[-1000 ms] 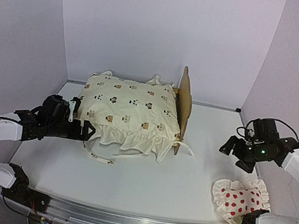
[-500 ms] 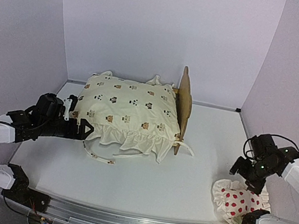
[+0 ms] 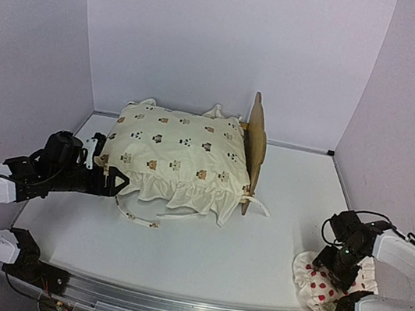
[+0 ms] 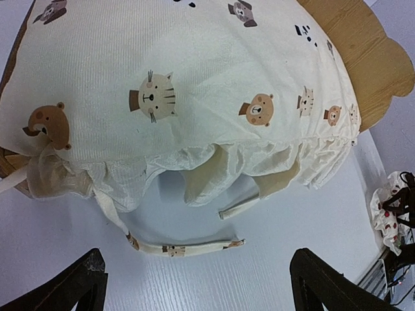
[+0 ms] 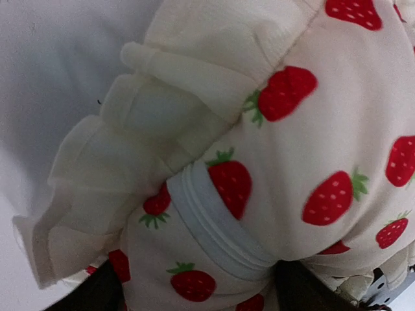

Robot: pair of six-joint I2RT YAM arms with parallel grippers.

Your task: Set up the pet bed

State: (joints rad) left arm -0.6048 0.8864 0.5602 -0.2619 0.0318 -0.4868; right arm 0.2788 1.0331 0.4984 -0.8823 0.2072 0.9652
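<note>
Since the pillow [image 5: 285, 149] belongs on the pet bed [image 3: 255, 139], the right fingers [image 5: 97, 291] sit spread wide over it; the left fingers [image 4: 71, 285] gape empty.

Cover [image 3: 180, 155] on pet bed [image 3: 256, 135], pillow [image 3: 312, 279] front-right

A plump cream cushion [image 3: 180, 151] printed with little cats and bears sits toward the back of the white table [image 3: 257, 242]. Its ruffle and loose ties [image 4: 188, 247] spill onto the tabletop in front. Well apart, at the near right corner, lies a ruffled white pillow [image 3: 313, 279] dotted with red strawberries.
</note>
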